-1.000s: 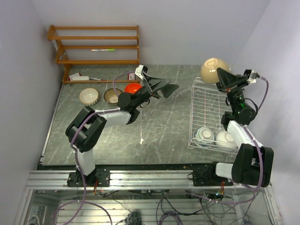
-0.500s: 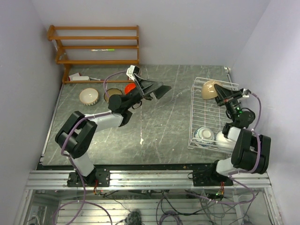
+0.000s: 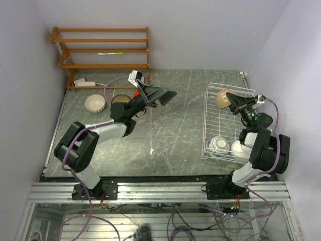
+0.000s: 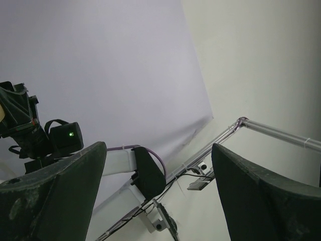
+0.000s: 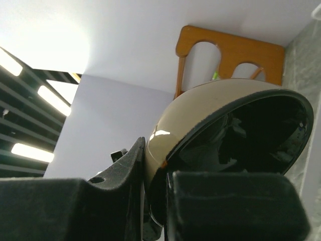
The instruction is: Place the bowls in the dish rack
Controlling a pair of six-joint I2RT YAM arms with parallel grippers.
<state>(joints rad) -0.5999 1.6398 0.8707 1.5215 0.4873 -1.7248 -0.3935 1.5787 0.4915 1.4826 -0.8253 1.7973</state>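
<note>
My right gripper (image 3: pixel 233 103) is shut on the rim of a tan bowl with a dark inside (image 3: pixel 222 98), held tilted low over the far end of the white wire dish rack (image 3: pixel 216 122). The right wrist view shows that bowl (image 5: pixel 210 118) pinched between my fingers (image 5: pixel 125 175). A blue-and-white bowl (image 3: pixel 218 144) and a white bowl (image 3: pixel 241 148) sit in the rack's near end. My left gripper (image 3: pixel 161 94) hangs open and empty above the table, pointing up. A cream bowl (image 3: pixel 95 103), a brownish bowl (image 3: pixel 119 100) and a sliver of the orange bowl (image 3: pixel 136 93) lie at the far left.
A brown wooden shelf unit (image 3: pixel 103 47) stands against the back wall at the far left, with small items at its foot (image 3: pixel 85 83). The rack sits close to the right wall. A white streak (image 3: pixel 151 149) marks the grey table (image 3: pixel 175 140).
My right gripper has carried the tan bowl down from high above the rack to just over its far end. My left arm has swung back and leftward, its gripper still open.
</note>
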